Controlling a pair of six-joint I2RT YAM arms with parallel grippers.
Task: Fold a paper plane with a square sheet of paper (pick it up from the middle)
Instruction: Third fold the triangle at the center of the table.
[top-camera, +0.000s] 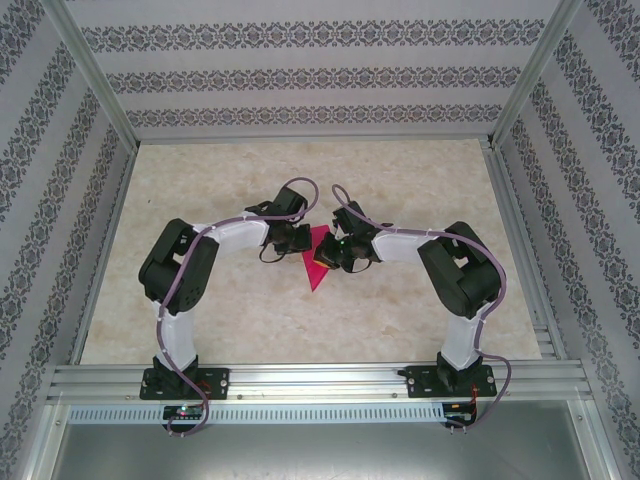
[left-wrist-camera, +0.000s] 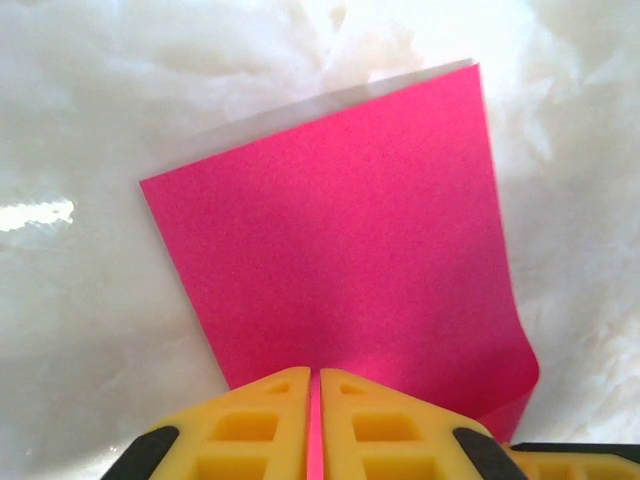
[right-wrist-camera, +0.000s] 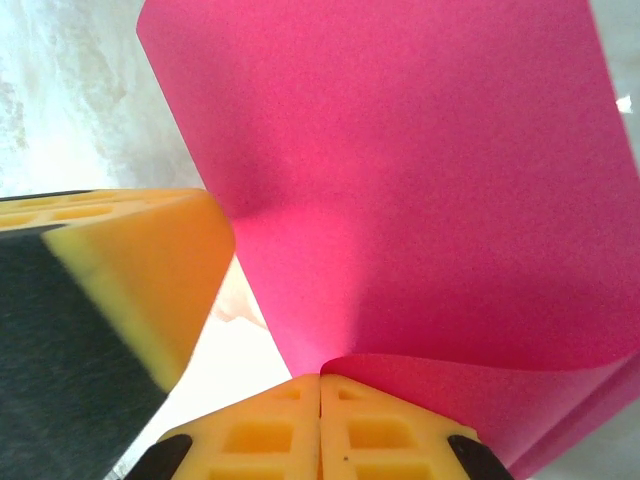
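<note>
The square sheet of paper (top-camera: 314, 270) is bright magenta and hangs above the table's middle between both grippers, its lowest corner pointing toward the arm bases. My left gripper (top-camera: 298, 240) is closing on it; in the left wrist view a thin pink strip runs between the yellow fingertips (left-wrist-camera: 315, 385), and the sheet (left-wrist-camera: 340, 240) spreads flat beyond them. My right gripper (top-camera: 335, 252) is shut on the sheet. In the right wrist view the paper (right-wrist-camera: 420, 180) curls over from a bend at the closed fingertips (right-wrist-camera: 320, 385). The paper plane is not folded yet.
The marbled tabletop (top-camera: 400, 190) lies under the sheet. Patterned walls and aluminium rails (top-camera: 320, 380) border it. One yellow finger of the left gripper (right-wrist-camera: 120, 280) sits very close to the right gripper, at the left of the right wrist view.
</note>
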